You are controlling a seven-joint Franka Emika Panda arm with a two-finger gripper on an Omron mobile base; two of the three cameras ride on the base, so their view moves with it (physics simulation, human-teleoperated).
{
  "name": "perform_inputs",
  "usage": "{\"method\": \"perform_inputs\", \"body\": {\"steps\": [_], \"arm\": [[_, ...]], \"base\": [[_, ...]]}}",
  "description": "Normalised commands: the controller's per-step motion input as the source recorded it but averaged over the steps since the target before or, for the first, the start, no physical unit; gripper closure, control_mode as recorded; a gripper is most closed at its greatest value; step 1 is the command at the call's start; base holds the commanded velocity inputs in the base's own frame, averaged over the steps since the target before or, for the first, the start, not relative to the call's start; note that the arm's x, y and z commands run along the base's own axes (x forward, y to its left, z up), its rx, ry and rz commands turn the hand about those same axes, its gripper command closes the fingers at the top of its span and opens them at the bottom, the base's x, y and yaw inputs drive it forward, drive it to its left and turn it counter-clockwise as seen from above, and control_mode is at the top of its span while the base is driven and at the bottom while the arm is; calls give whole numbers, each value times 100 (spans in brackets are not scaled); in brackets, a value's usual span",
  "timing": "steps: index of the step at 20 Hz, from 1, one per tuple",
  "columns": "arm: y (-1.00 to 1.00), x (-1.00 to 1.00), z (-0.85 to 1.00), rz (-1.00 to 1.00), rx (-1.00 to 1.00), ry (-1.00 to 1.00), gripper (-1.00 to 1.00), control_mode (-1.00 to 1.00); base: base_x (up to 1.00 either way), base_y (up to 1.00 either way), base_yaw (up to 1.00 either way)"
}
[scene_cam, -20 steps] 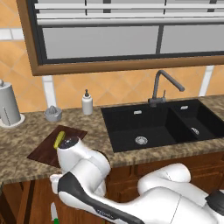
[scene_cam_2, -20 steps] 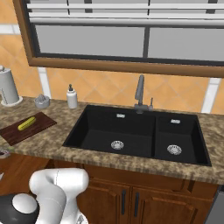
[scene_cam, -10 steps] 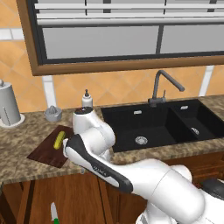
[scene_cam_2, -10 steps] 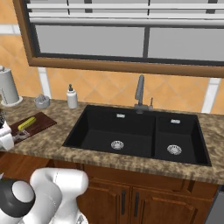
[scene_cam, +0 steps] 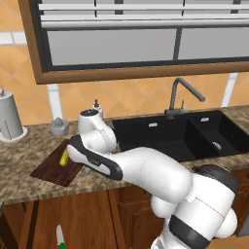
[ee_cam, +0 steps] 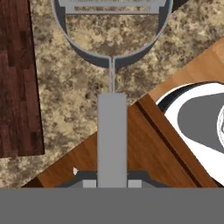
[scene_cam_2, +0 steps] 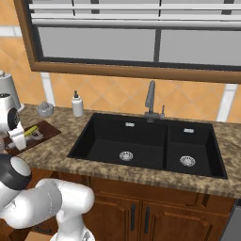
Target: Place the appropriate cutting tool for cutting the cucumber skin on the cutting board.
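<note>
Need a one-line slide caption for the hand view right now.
Pincer holding the silvery peeler over the granite counter, beside the dark wooden cutting board.

I read no text, labels, brands or numbers anywhere: none on soap bottle, paper towel roll, cutting board or peeler.

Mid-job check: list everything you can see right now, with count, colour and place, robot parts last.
peeler: 1, silvery, held over the counter edge beside the board
cutting board: 1, dark reddish-brown, counter left of sink
cucumber: 1, yellow-green, on the board
knife: 1, white blade, low in front of the cabinets
soap bottle: 1, white, behind sink's left corner
sink: 1, black, two basins
faucet: 1, grey, behind sink
gripper: 1, shut on the peeler's handle
</note>
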Motion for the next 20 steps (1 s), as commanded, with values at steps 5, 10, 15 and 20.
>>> {"method": "perform_inputs", "body": {"steps": [5, 10, 15, 20], "arm": [[70, 56, -32, -8, -3, -10, 100, -100], [35, 56, -25, -3, 0, -6, 100, -100], [15, 34, -36, 0, 2, 0, 100, -100], [26, 36, -47, 0, 0, 0, 100, -100]], "base": [[0, 0, 0], [0, 0, 0], [0, 0, 0], [0, 0, 0]]}}
